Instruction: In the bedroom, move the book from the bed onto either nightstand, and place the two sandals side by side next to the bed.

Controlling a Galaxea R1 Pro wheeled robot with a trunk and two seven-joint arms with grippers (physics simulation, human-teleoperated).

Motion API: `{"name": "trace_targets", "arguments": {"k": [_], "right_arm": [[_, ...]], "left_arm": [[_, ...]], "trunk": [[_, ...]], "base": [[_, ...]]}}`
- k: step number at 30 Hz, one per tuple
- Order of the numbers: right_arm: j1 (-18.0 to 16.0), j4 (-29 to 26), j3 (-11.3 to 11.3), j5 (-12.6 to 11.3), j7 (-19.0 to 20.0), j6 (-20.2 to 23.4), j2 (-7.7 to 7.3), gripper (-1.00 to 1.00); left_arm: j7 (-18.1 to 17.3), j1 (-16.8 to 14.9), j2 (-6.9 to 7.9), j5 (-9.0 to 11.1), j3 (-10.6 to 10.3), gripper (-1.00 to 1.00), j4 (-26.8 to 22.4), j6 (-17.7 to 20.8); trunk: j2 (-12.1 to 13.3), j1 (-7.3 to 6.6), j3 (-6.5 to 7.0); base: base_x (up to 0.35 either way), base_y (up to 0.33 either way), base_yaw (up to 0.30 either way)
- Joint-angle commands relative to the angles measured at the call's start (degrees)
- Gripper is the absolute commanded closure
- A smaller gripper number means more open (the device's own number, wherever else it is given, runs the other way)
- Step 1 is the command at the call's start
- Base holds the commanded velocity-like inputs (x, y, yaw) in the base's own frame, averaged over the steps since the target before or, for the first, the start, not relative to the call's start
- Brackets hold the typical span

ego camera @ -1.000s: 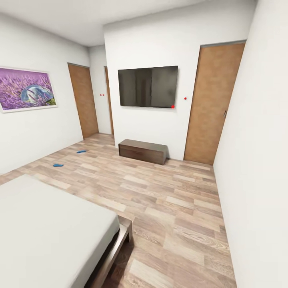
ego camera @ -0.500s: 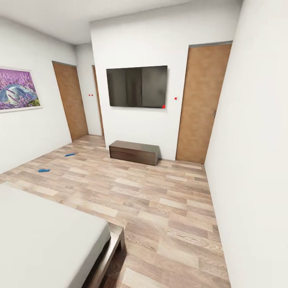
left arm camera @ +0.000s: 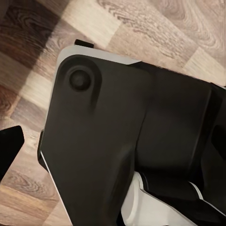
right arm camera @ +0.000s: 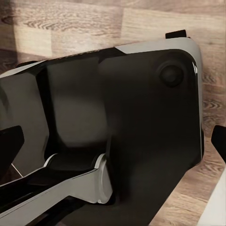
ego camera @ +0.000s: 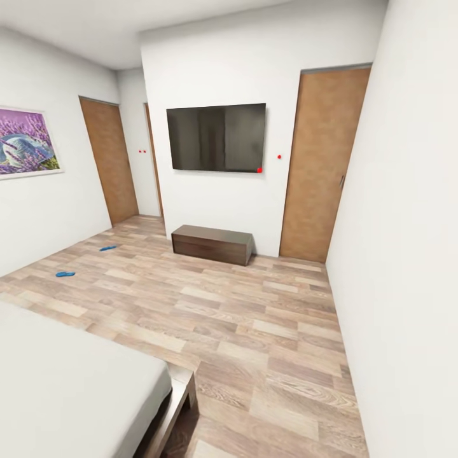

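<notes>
Head view: the bedroom's wood-plank floor point(ego camera: 254, 318) runs ahead to a white wall carrying a black television point(ego camera: 216, 138), with a long low dark dresser point(ego camera: 212, 243) on the floor beneath it. A brown door point(ego camera: 321, 165) stands to the right of the television, another brown door point(ego camera: 108, 159) to its left, and a purple framed picture point(ego camera: 25, 142) hangs on the left wall. The corner of the bed point(ego camera: 76, 388), pale mattress on a dark frame, lies nearest the camera at lower left. The two sandals point(ego camera: 65, 274) are on the floor far beyond the bed, well apart from each other; the second sandal point(ego camera: 107, 248) lies further off, toward the left door. Left wrist view: dark robot body point(left arm camera: 127, 141) over floor planks; right wrist view: the same, dark body point(right arm camera: 122, 122). State of the jaws, left and right: cannot tell. Position of task things relative to the jaws: cannot tell.
</notes>
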Motion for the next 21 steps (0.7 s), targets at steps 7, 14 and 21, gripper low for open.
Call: {"name": "trace_targets", "arguments": {"k": [7,14,21], "right_arm": [[-0.1,0.1,-0.5,0.5,0.1,0.1,-0.04,-1.0],[-0.1,0.1,-0.5,0.5,0.1,0.1,-0.04,-1.0],[-0.1,0.1,-0.5,0.5,0.1,0.1,-0.04,-1.0]], "left_arm": [[-0.2,0.0,0.09,0.7,-0.4,-1.0,0.1,-0.2],[-0.2,0.0,0.06,0.6,-0.4,-1.0,0.1,-0.2],[-0.2,0.0,0.02,0.5,-0.4,-1.0,0.1,-0.2]], "trunk": [[-0.1,0.04,-0.05],[-0.1,0.04,-0.05],[-0.1,0.04,-0.05]], "base": [[0.17,-0.001,0.0],[0.17,0.0,0.0],[0.17,0.0,0.0]]}}
